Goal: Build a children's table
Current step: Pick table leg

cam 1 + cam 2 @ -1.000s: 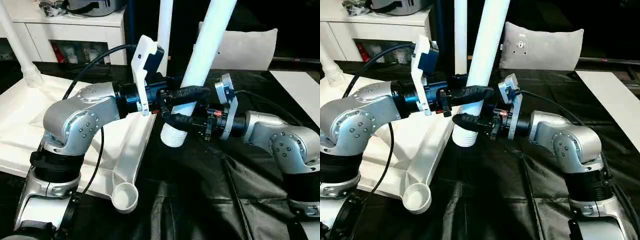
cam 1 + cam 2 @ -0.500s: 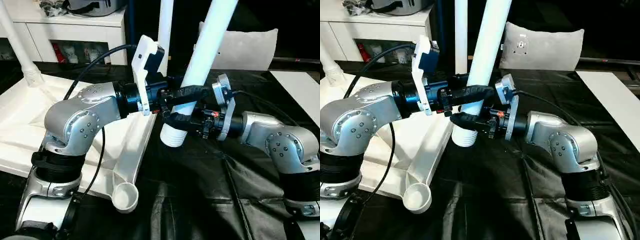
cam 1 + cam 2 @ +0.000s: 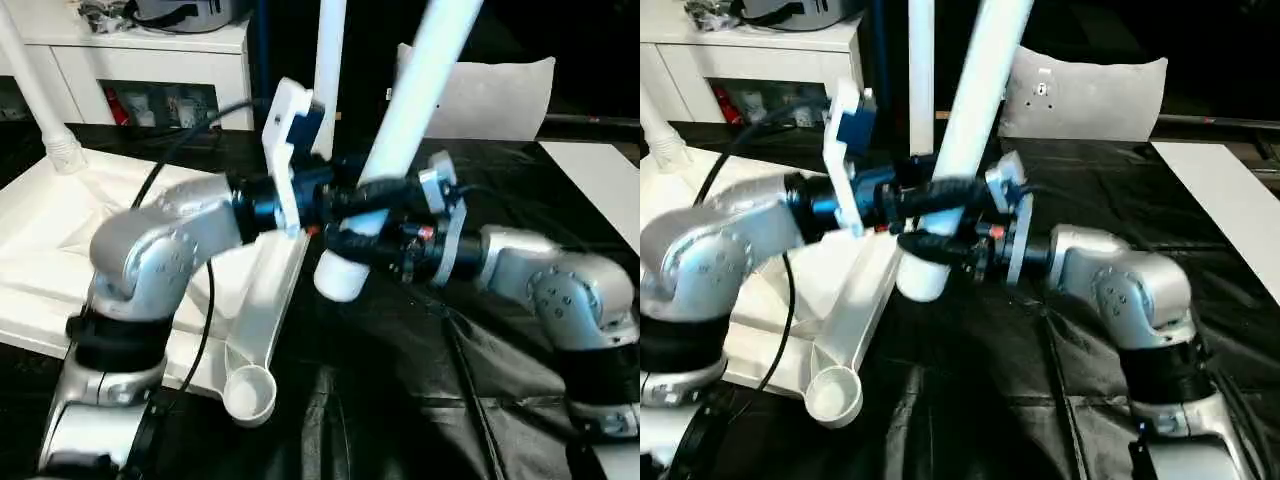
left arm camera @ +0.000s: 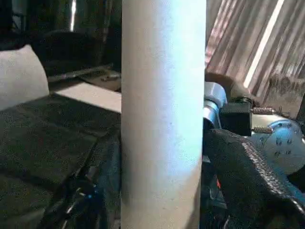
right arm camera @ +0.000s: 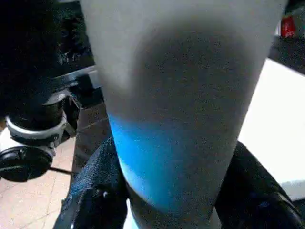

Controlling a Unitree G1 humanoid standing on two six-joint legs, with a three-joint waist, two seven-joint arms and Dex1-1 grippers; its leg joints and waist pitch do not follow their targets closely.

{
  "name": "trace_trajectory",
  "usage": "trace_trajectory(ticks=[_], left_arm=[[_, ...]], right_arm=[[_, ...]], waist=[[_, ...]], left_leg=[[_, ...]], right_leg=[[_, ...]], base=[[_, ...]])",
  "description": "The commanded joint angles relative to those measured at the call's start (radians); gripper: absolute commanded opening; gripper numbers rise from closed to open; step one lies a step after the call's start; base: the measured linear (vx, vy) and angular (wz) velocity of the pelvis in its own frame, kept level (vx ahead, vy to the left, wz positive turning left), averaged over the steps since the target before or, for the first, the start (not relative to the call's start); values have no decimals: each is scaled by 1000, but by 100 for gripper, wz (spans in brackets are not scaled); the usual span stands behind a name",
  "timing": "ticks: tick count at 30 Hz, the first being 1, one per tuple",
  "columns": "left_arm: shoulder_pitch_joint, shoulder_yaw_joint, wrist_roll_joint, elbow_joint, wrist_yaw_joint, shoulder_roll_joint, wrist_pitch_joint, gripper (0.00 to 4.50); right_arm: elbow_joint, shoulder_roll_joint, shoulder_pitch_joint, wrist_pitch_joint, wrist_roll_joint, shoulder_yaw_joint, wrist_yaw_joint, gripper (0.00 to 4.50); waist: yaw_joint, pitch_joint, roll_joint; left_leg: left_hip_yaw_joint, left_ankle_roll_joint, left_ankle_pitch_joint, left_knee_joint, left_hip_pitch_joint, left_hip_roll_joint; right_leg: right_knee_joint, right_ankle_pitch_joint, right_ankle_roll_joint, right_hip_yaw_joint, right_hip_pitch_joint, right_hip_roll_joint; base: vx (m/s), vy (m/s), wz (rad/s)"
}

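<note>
White plastic leg [image 3: 400, 150] hangs tilted above the black cloth, just beside the upturned table top [image 3: 120, 250], clasped between left gripper [image 3: 355, 195] and right gripper [image 3: 350, 243]; the left fingers look loose, so it may slip or swing past the corner socket [image 3: 250, 393].

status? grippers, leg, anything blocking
Both grippers clamped on the loose leg, tilted beside the tabletop. Corner socket empty. Nothing blocking.

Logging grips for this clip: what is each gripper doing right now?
Left gripper: fingers around the loose table leg, grip unclear.
Right gripper: closed on that leg, lower down.
</note>
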Motion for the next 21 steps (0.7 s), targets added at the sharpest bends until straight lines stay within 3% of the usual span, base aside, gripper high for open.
trace_trajectory(ticks=[1,9,14,18,20,21], left_arm=[[6,-39,-48,-83,-56,-9,22,328],[69,19,-150,-85,-125,-44,-13,409],[90,110,-255,-57,-95,-129,-16,446],[116,198,-334,-18,-32,-199,-46,450],[120,235,-338,9,17,-220,-61,450],[135,244,-274,15,59,-221,-94,450]], right_arm=[[33,-8,10,-9,-48,-15,-48,196],[13,-14,50,-32,-73,-5,-62,196],[-8,0,73,-31,-54,-28,-73,196],[-53,48,121,-60,-24,-64,-107,196],[-77,86,146,-88,-7,-90,-137,196],[-115,117,175,-100,-6,-100,-181,194]], waist=[[0,-70,3],[-1,-70,5],[-2,-69,5],[-2,-71,2],[-1,-67,4],[-1,-68,3]], left_leg=[[-4,-17,-108,-72,8,40],[-5,-19,-113,-73,8,39],[-2,-16,-123,-71,8,38],[-4,-13,-132,-73,7,39],[-2,-16,-144,-73,6,37],[-3,-18,-157,-75,7,38]], right_leg=[[-75,-199,-194,43,57,-66],[-76,-201,-186,44,56,-64],[-78,-205,-194,45,56,-64],[-82,-225,-187,44,56,-64],[-87,-241,-189,46,53,-67],[-91,-262,-186,43,54,-66]], base=[[0,0,0],[0,0,0],[0,0,0],[0,0,0],[0,0,0],[0,0,0]])
